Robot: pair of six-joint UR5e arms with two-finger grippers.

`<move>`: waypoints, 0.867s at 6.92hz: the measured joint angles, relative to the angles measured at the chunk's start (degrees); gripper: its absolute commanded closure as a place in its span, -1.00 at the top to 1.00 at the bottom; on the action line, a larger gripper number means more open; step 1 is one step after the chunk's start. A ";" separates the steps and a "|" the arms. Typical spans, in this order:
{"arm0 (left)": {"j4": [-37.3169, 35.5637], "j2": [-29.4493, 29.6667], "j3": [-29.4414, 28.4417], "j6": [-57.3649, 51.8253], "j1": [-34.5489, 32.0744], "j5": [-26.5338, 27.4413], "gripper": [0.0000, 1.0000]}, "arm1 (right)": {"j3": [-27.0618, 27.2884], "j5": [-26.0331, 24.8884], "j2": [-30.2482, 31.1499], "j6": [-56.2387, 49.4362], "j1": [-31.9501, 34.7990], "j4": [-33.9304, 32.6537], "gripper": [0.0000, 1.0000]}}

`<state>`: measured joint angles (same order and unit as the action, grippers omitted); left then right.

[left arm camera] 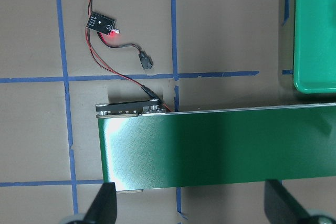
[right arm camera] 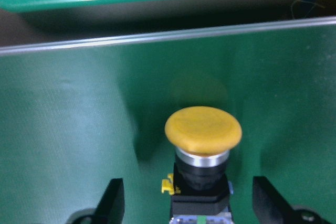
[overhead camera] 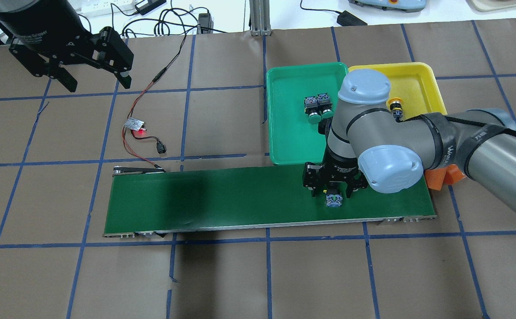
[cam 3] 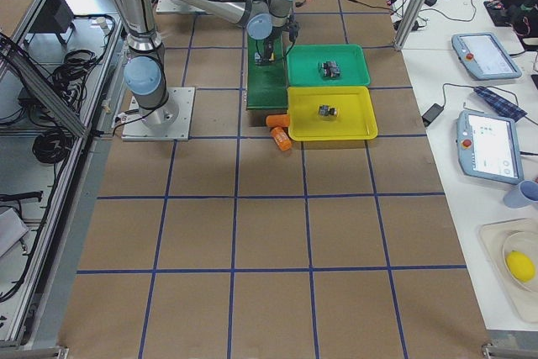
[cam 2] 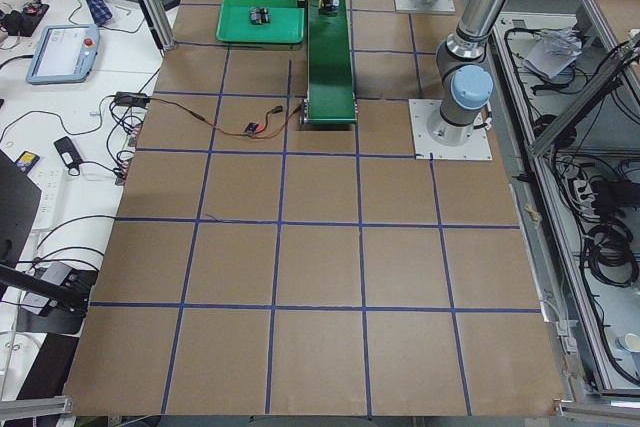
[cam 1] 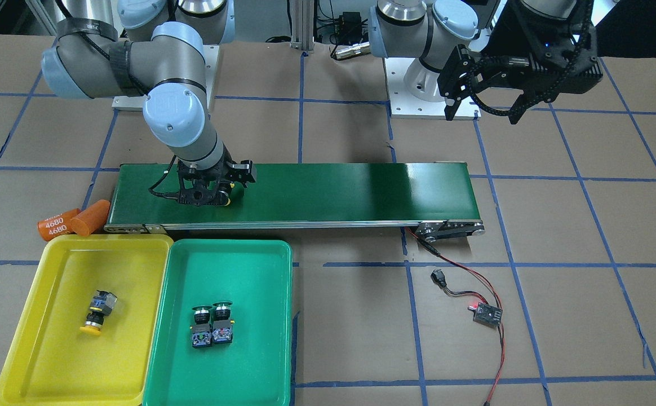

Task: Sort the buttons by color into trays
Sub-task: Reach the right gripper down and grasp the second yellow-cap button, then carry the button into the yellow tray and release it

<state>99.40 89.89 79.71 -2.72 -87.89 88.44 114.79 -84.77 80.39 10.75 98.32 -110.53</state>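
On the desk (cam 1: 350, 316), 2 green buttons (cam 1: 212, 324) lie in the green tray (cam 1: 260, 282) and 1 yellow button (cam 1: 98, 313) in the yellow tray (cam 1: 52, 270), leaving the last yellow button (right arm camera: 203, 135) unsorted at the conveyor belt (cam 1: 333, 192)'s tray-side end, inside the spread right gripper (right arm camera: 189, 195).

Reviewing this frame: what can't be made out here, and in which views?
- Lone button in the yellow tray: in the overhead view, the right arm covers part of it.
- Yellow button on the conveyor: the bottom edge of the right wrist view cuts off its body. In the overhead view, the right gripper hides its cap.
- Orange cylinders: mostly under the right arm in the overhead view.
- Side views: every button is too small to tell its cap colour.
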 measured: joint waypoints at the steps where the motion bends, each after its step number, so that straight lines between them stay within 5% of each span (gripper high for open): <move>1: 0.00 -0.06 0.03 0.00 0.00 0.08 1.00 | 0.49 -0.18 -0.07 -0.09 -0.19 -0.39 -1.00; 6: 0.53 -1.80 1.82 -0.58 -0.64 -1.82 1.00 | -4.18 -8.07 3.82 -0.45 -1.90 0.15 -1.00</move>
<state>99.94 88.09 81.53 -3.31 -88.53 86.61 110.62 -92.84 84.21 10.30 96.43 -110.39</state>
